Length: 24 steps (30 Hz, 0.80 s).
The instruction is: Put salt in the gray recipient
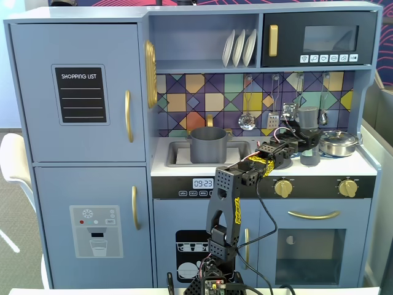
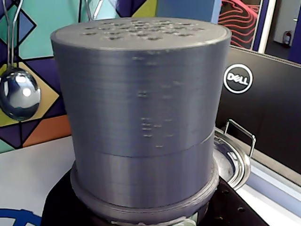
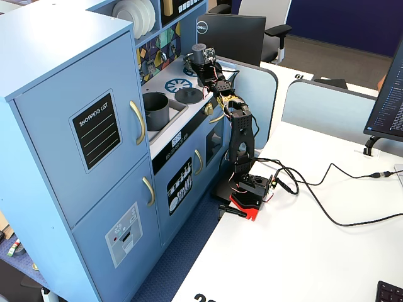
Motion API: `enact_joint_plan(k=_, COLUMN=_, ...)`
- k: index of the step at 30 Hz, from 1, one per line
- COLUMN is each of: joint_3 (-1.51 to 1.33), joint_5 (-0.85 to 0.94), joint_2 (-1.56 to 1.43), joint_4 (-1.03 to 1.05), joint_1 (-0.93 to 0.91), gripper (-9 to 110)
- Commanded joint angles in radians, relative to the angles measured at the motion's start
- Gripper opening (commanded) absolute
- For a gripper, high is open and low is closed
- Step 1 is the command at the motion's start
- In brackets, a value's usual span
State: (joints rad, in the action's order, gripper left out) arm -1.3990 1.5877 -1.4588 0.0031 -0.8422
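Note:
The salt, a tall gray cylinder, stands upright at the right end of the toy kitchen counter. My gripper is closed around its lower part. In the wrist view the salt fills the frame, with its perforated top showing and black gripper parts beneath it. Whether its base rests on the counter I cannot tell. The gray recipient, a matte pot with side handles, sits in the sink well to the left of the gripper. From the side, the gray recipient is nearer the camera than the salt.
A shiny silver pan sits just right of the salt. A ladle and a spatula hang on the tiled back wall. A flat gray lid lies on the counter between pot and gripper. A shelf runs overhead.

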Motion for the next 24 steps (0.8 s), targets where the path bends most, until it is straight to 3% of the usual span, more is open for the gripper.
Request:
enact_joint_plan(k=1, joint_3=0.091, joint_5=-0.025, joint_2=-0.058, joint_4=-0.061, joint_1=0.003, gripper=0)
enact_joint_plan(k=7, joint_3=0.189, joint_5=-0.118, joint_2=-0.172, joint_4=0.012, joint_1=0.029, gripper=0)
enact_joint_plan(k=10, joint_3=0.199, joint_5=-0.291, joint_2=-0.282, joint_4=0.141, joint_1=0.08, gripper=0)
enact_joint_plan(k=16, joint_3=0.176, joint_5=-1.011, joint_2=-0.517, joint_4=0.571, joint_1=0.298, gripper=0)
enact_joint_plan(k=24, joint_3=-0.02, joint_5=-1.816, joint_2=-0.67, joint_4=0.643, joint_1=0.742, gripper=0)
